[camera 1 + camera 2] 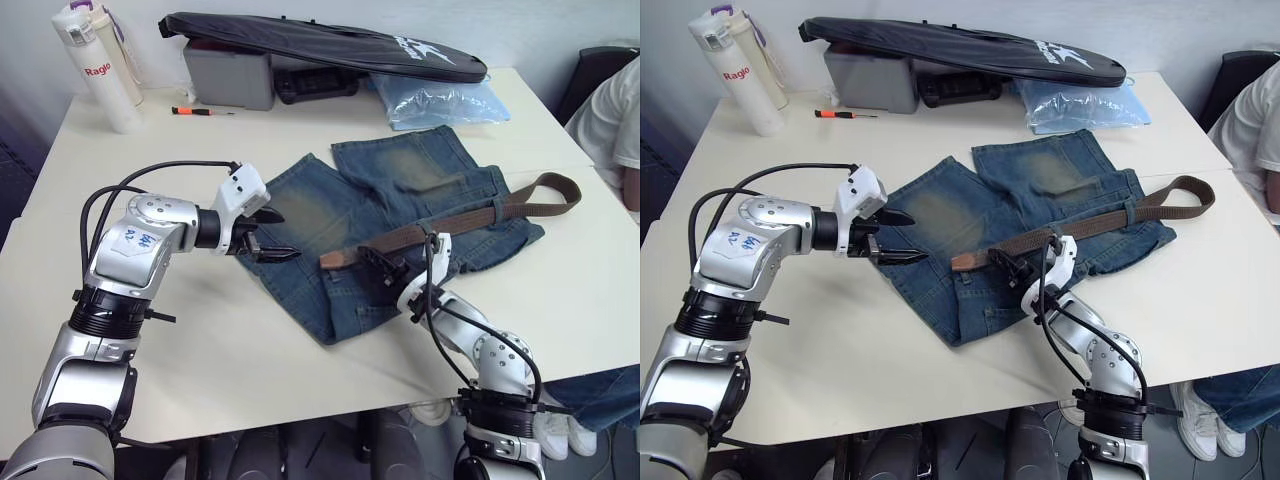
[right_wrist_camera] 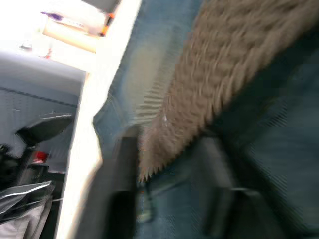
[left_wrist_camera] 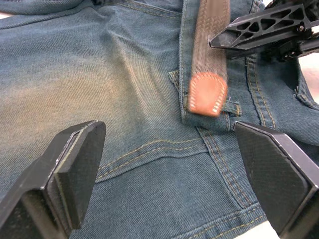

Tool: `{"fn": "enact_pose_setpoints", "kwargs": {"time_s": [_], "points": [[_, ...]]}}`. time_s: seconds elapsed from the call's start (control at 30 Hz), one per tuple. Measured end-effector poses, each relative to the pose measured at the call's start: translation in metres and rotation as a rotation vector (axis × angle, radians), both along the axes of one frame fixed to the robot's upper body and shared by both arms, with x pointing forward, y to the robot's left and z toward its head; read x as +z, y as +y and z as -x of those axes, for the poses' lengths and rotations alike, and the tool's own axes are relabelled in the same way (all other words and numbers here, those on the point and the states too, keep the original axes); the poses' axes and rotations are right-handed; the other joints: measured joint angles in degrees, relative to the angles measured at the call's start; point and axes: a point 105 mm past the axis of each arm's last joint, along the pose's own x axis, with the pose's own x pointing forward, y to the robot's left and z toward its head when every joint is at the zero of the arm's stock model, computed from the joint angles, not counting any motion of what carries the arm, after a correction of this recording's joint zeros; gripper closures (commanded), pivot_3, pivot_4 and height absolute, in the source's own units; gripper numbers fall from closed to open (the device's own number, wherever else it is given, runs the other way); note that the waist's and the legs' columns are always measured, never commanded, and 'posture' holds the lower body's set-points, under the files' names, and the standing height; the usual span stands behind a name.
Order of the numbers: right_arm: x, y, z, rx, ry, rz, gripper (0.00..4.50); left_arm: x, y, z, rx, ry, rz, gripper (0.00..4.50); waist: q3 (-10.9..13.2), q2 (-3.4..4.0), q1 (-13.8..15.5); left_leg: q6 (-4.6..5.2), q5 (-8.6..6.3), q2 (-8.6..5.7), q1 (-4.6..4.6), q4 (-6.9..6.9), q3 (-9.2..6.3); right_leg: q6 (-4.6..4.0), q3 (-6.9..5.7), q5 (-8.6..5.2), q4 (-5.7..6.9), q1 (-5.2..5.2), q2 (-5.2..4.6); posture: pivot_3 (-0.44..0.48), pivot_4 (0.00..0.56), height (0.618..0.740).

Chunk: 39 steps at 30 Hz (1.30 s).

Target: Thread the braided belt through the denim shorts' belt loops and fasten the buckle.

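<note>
Black fingers on my left end effector (image 1: 268, 234) are standing wide apart and empty, hovering over the denim shorts (image 1: 400, 225). I am reading the braided belt (image 3: 209, 55) as running straight away from it along the waistband, its tan leather tip lying just ahead, between the fingers. My right end effector (image 1: 378, 262) is sitting closer, at the strap near that tip; whether it is gripping I cannot tell. Farther out, a grey case (image 1: 230, 75) is lying half-covered on the worktop (image 1: 250, 340), contents hidden.
</note>
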Motion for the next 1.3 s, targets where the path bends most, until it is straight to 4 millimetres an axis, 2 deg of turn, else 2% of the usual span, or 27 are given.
{"fn": "enact_pose_setpoints", "kwargs": {"time_s": [0.17,0.33,0.4,0.47,0.67,0.7,0.93,1.3], "points": [[0.006,-0.011,-0.004,-0.018,-0.013,0.072,4.44,0.0,0.0,0.0,-0.004,-0.004,0.0,0.0,0.01,0.01,0.35,-0.02,0.01,-0.01,-0.04,0.0,-0.01,0.0,-0.01,0.0,0.0,-0.01,-0.02,0.0,0.15,0.74],[0.035,-0.043,-0.011,-0.098,-0.09,0.189,4.44,-0.001,0.0,-0.001,-0.005,-0.006,-0.003,0.0,0.03,0.04,0.5,-0.01,0.01,0.0,-0.05,-0.01,0.0,0.0,-0.01,0.0,-0.02,-0.04,-0.01,0.0,0.15,0.74],[0.046,-0.049,-0.011,-0.11,-0.124,0.188,4.44,-0.003,0.001,-0.002,-0.002,0.0,-0.003,0.0,0.03,0.04,0.5,-0.02,0.01,0.0,-0.05,-0.03,0.0,-0.01,-0.02,0.0,-0.02,-0.05,0.0,0.0,0.15,0.74],[0.049,-0.049,-0.01,-0.102,-0.132,0.189,4.44,-0.004,0.001,-0.002,-0.002,0.004,-0.006,0.0,0.03,0.04,0.33,-0.01,0.01,0.0,-0.05,-0.04,0.01,-0.01,-0.02,0.0,-0.04,-0.04,0.0,0.0,0.15,0.74],[0.037,-0.044,-0.006,-0.064,-0.094,0.21,4.44,-0.003,0.001,-0.002,-0.008,-0.002,-0.006,0.0,0.03,0.04,0.28,-0.01,0.01,0.0,-0.06,-0.04,0.03,0.0,-0.02,0.0,-0.05,-0.04,-0.01,0.0,0.15,0.74],[0.029,-0.037,-0.003,-0.039,-0.07,0.198,4.44,-0.003,0.001,-0.002,-0.008,-0.002,-0.006,0.0,0.03,0.04,0.28,-0.01,0.01,0.0,-0.06,-0.04,0.03,-0.01,-0.02,0.0,-0.05,-0.04,0.0,0.0,0.15,0.74],[0.012,-0.012,0.005,0.037,-0.023,0.182,4.44,-0.003,0.002,-0.003,-0.005,-0.004,-0.011,0.0,0.03,0.04,0.22,-0.01,0.01,0.0,-0.06,-0.04,0.03,0.0,-0.02,0.0,-0.06,-0.05,0.0,0.0,0.15,0.74],[-0.001,0.005,0.006,0.07,-0.008,0.223,4.44,-0.003,0.002,-0.003,0.0,-0.006,-0.018,0.0,0.03,0.04,0.09,-0.01,0.01,0.0,-0.05,-0.04,0.03,-0.01,-0.02,0.0,-0.05,-0.05,0.0,0.0,0.15,0.74]]}}
